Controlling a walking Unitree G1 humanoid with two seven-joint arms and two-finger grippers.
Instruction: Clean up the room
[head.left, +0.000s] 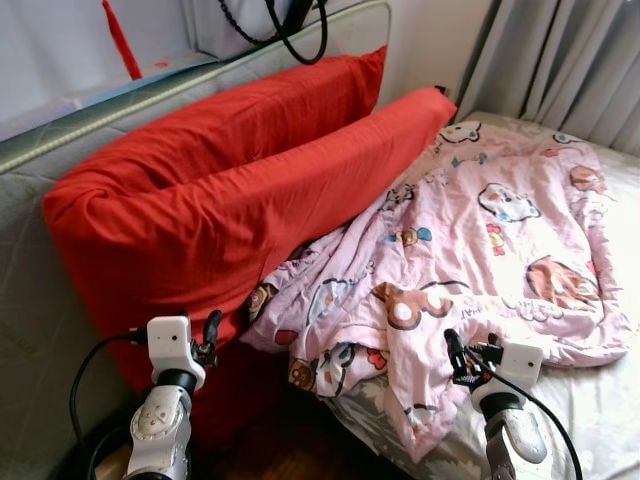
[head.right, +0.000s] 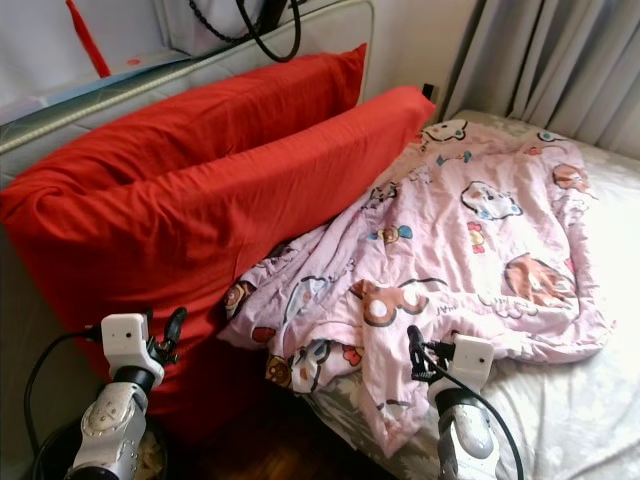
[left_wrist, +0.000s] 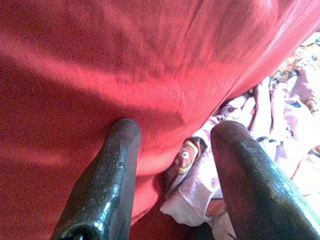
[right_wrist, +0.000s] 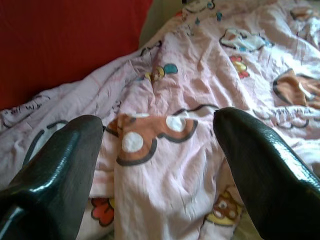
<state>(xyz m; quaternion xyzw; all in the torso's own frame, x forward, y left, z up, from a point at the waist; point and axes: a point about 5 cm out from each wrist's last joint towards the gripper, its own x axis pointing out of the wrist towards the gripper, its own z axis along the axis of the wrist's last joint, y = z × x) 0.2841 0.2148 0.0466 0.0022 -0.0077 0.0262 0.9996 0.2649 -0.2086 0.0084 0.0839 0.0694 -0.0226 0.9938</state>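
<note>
Both claws spread wide: your right claw (head.left: 462, 356) hovers over the pink quilt (head.left: 470, 250); pinch the hem at twelve o'clock, left claw (head.left: 208, 335) waits.

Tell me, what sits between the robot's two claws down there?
Between the left gripper and the right gripper, the head views show the rumpled pink cartoon blanket hanging off the bed edge, beside the lower corner of the red pillow.
</note>
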